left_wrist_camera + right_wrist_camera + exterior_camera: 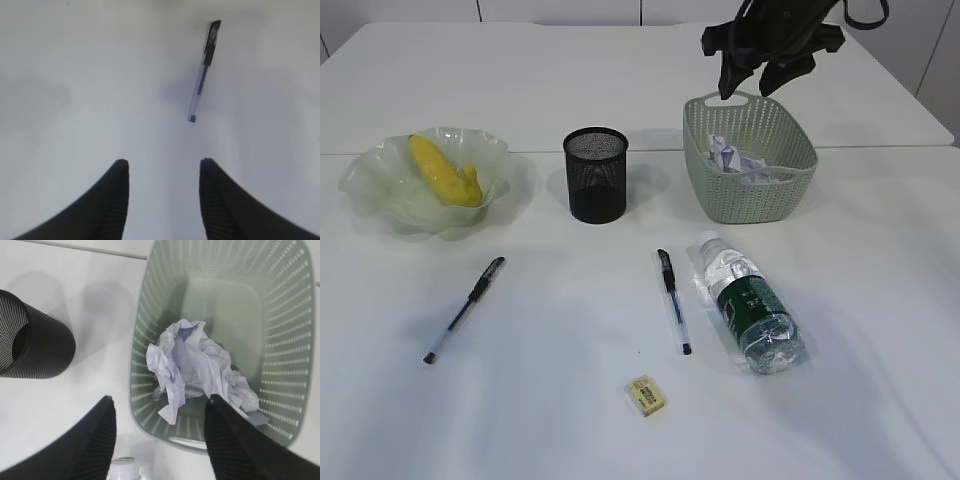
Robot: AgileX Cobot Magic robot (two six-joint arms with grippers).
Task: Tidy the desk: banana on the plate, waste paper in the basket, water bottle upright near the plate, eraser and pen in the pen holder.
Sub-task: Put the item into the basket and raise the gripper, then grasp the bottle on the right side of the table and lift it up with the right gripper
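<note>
While waste paper (200, 365) lies in basket (280, 340) | right hand (160, 435) released above | left hand (162, 197) released

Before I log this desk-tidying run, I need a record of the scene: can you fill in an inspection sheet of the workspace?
Surface: white table, bare between items.
Job's things: banana on the plate; waste paper in the basket; water bottle lying on its side; two pens and the eraser on the table; pen holder upright.
Clutter: nothing seen.
Grippers: left gripper open, empty, above the table; right gripper open, empty, above the basket.
Cables: black loop by the right arm.
Surroundings: pale wall panels behind.
</note>
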